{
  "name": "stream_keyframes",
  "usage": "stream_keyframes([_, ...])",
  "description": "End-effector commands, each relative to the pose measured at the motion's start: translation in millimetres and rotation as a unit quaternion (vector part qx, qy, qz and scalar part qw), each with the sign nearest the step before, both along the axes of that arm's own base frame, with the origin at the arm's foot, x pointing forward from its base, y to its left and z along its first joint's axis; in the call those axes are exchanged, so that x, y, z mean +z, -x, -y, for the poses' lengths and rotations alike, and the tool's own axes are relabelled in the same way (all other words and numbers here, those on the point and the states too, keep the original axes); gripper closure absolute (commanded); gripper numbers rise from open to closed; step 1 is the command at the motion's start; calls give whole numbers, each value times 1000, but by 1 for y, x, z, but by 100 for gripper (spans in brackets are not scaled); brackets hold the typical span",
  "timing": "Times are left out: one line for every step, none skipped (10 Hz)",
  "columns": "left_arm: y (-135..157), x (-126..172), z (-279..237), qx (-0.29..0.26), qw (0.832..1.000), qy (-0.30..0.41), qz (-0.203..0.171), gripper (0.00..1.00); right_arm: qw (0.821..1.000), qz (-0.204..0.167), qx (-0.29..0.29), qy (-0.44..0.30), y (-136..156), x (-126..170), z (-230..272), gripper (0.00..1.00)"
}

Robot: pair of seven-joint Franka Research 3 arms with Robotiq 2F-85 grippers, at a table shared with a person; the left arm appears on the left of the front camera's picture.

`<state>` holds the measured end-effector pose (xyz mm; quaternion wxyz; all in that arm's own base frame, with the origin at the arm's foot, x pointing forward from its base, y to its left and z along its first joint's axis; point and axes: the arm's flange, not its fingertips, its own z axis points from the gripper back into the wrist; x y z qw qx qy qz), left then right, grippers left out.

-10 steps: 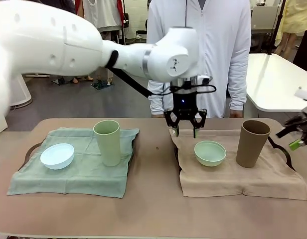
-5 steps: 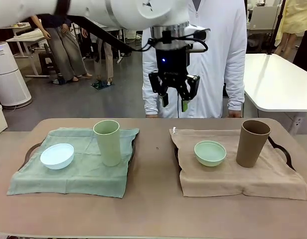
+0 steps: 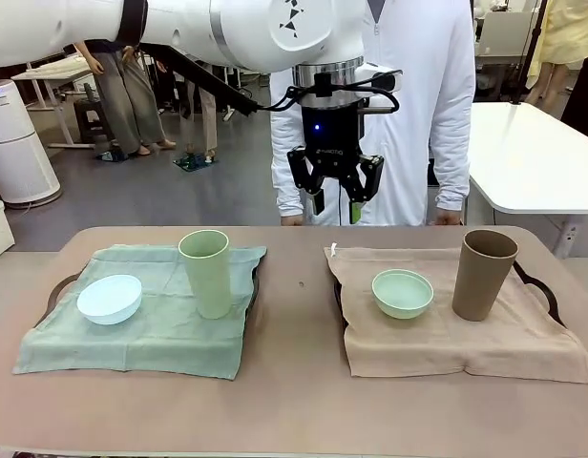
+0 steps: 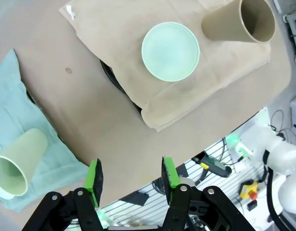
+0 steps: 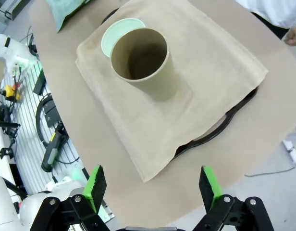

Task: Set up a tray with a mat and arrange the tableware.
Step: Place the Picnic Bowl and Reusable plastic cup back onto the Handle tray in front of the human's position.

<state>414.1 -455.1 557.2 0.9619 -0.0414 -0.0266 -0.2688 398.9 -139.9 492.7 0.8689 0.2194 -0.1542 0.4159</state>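
Your left gripper (image 3: pixel 337 198) hangs high above the table's near edge, pointing straight down in front of the person, jaws partly apart and empty. Your right gripper (image 5: pixel 150 185) stands wide open, empty, off to the right of the beige mat with the tan tumbler (image 3: pixel 483 275) and mint bowl (image 3: pixel 403 293). The pale green tumbler (image 3: pixel 206 273) and white bowl (image 3: pixel 110 299) sit on the green mat (image 3: pixel 151 334).

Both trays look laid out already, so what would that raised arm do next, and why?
Probably just pull back to its own side. The left gripper hangs open and empty above the table, while each mat already carries a bowl and a cup: white bowl with green cup, mint bowl with brown cup. Nothing looks left to place.
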Motion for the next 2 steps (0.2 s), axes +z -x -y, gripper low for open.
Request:
stream_keyframes([1,8,1,9,1000,4,6,36,1000,14,3,-11,-4,5,-1,0])
stream_keyframes([1,8,1,9,1000,4,6,36,1000,14,3,-11,-4,5,-1,0])
